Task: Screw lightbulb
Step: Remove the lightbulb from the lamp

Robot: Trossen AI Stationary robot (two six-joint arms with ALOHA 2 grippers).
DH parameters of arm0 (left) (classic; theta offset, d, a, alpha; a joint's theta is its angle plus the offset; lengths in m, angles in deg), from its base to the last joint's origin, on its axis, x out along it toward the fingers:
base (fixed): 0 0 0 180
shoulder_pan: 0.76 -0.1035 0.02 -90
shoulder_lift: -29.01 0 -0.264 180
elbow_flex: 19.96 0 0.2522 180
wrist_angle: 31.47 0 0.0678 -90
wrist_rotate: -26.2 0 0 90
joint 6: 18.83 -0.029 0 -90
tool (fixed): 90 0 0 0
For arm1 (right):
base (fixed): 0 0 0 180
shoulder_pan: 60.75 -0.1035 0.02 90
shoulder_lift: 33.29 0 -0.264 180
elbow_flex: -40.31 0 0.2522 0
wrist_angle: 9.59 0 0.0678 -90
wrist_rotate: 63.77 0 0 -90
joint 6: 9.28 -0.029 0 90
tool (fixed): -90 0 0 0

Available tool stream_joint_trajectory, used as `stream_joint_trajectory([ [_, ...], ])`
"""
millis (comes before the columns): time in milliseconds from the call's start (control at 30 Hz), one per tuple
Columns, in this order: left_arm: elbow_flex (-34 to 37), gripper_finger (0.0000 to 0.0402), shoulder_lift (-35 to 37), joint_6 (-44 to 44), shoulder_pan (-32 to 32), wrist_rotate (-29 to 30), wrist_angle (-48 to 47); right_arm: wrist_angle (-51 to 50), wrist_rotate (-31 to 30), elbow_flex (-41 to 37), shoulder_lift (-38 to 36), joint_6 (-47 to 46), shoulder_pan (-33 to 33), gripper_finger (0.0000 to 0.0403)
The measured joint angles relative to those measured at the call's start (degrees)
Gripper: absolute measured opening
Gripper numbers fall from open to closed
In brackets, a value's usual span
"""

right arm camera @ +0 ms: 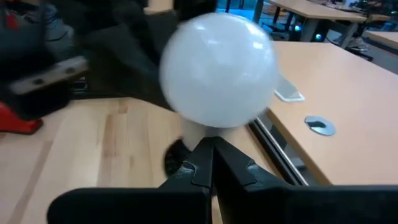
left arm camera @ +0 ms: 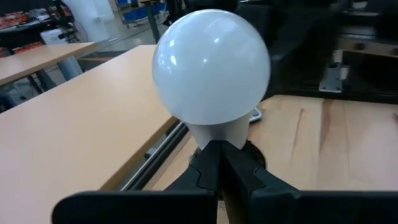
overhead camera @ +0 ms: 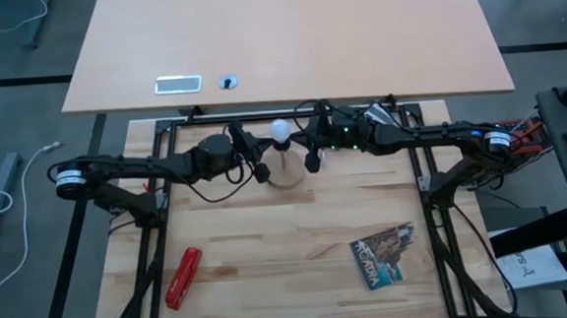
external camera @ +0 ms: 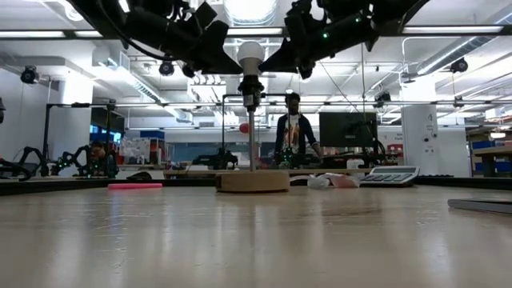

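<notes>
The light wooden slatted table (overhead camera: 298, 237) is carrying a round wooden disc with a black upright socket (external camera: 252, 181), atop which the small white round-headed lightbulb (external camera: 250, 53) is sitting, while the left gripper (left arm camera: 219, 163) and right gripper (right arm camera: 209, 158) are flanking it, fingers closed, gripping nothing.

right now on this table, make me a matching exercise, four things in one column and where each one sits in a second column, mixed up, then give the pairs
Things:
1. lightbulb
2. red tool
3. booklet
4. wooden disc

Places:
A. flat on the table's near right part
B. under the upright post, at the far middle of the table
C. flat on the table's near left part
D. on top of the post, between the two grippers

Pairs: 1-D, 2-C, 3-A, 4-B
</notes>
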Motion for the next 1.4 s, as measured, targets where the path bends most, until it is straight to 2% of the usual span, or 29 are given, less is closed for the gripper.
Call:
stream_joint_trajectory([
  [167,0.1,0.0000,-0.1,0.6,-0.1,0.6,0.6,1.0,3.0,0.4,0.1,0.1,-0.9,0.0000],
  [500,0.1,0.0000,0.8,1.3,-0.2,0.6,-2.8,-2.5,1.2,0.4,-0.4,0.7,-1.0,0.0000],
  [933,0.0,0.0000,11.9,2.8,2.7,0.8,-13.2,-15.3,1.1,-0.9,-10.1,4.4,2.7,0.0000],
  [1167,2.8,0.0000,18.7,2.0,3.0,-0.7,-14.3,-12.1,7.3,-6.3,-16.5,5.2,4.7,0.0000],
  [1333,6.4,0.0000,20.6,1.7,2.9,-1.2,-14.1,-9.0,7.6,-9.2,-17.3,5.8,4.9,0.0000],
  [1400,8.3,0.0000,20.6,1.7,2.9,-0.2,-10.4,-6.7,7.6,-10.0,-16.8,6.0,5.1,0.0000],
])
